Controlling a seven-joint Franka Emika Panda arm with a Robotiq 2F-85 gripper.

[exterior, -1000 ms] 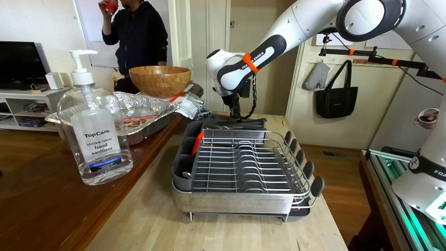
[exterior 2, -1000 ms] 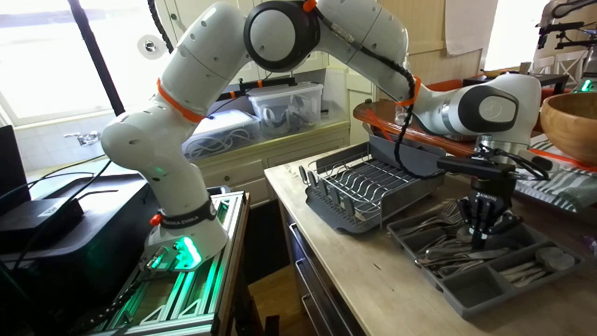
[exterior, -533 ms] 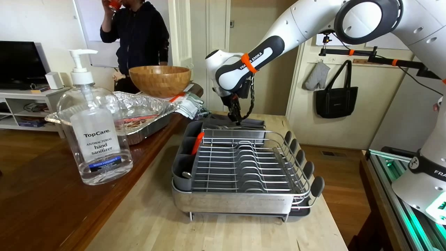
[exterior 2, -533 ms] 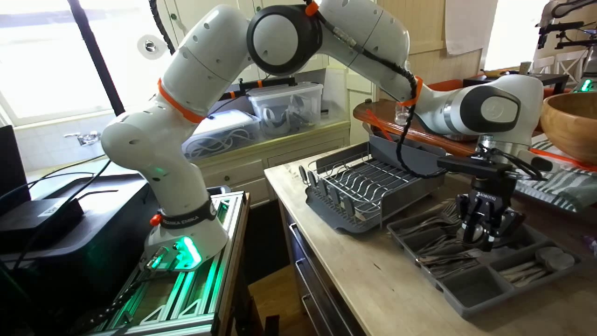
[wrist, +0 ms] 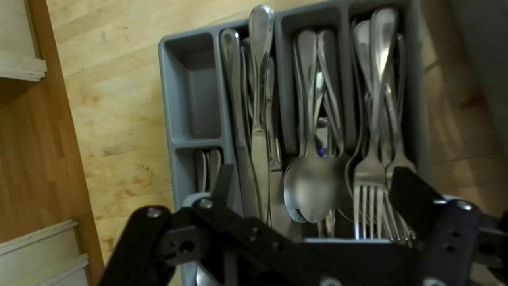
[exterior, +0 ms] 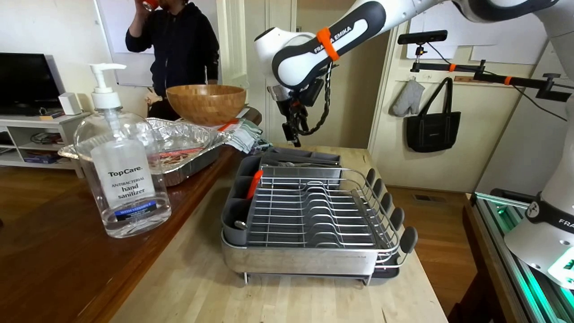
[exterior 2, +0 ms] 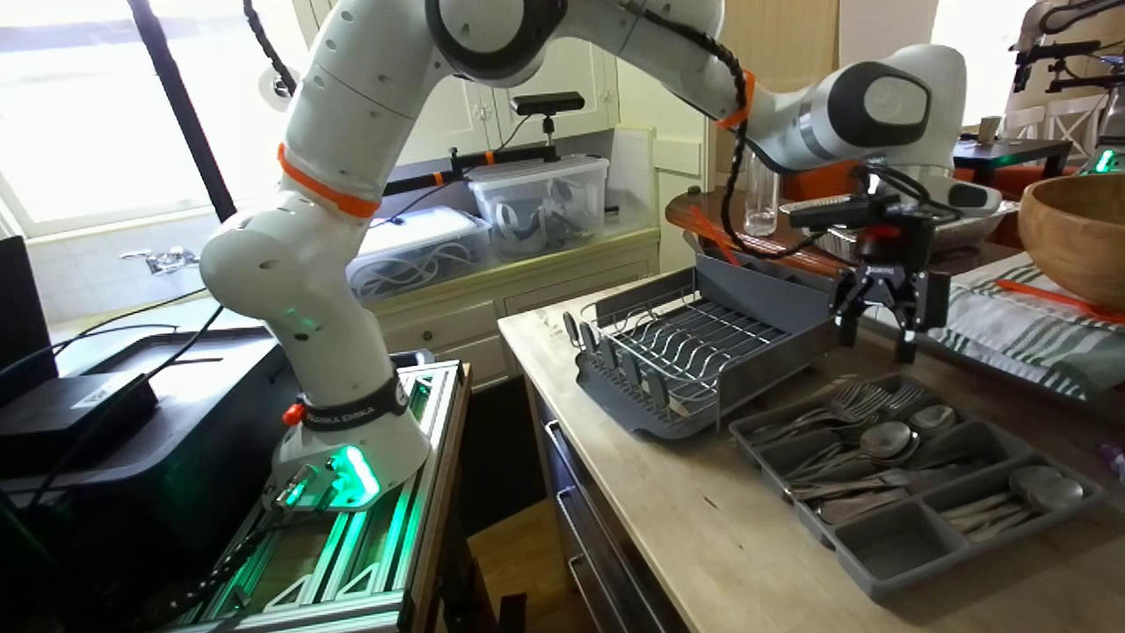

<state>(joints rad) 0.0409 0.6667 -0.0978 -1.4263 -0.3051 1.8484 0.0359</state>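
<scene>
My gripper [exterior 2: 876, 345] hangs in the air above the grey cutlery tray [exterior 2: 896, 541], pointing down, its two fingers spread and nothing between them. Looking down in the wrist view, I see the tray [wrist: 193, 91] with knives [wrist: 260, 159] in a long compartment, spoons [wrist: 313, 212] in the middle one and forks [wrist: 373, 174] at the right. A blurred patch covers part of the top spoon. One finger [wrist: 223, 180] overlaps the left compartments in view, the other the forks. In an exterior view the gripper [exterior: 292, 134] shows behind the dish rack, well clear of it.
A metal dish rack [exterior: 300, 260] stands beside the tray on the wooden counter. On the darker table are a hand sanitizer bottle [exterior: 125, 175], a foil pan [exterior: 195, 163] and a wooden bowl [exterior: 206, 105]. A striped towel [exterior 2: 1011, 343] lies behind the gripper. A person [exterior: 179, 58] stands farther back.
My gripper was down among the cutlery a second ago; it has risen well above the tray and its fingers have spread apart. Spoons it hid are now visible in the tray.
</scene>
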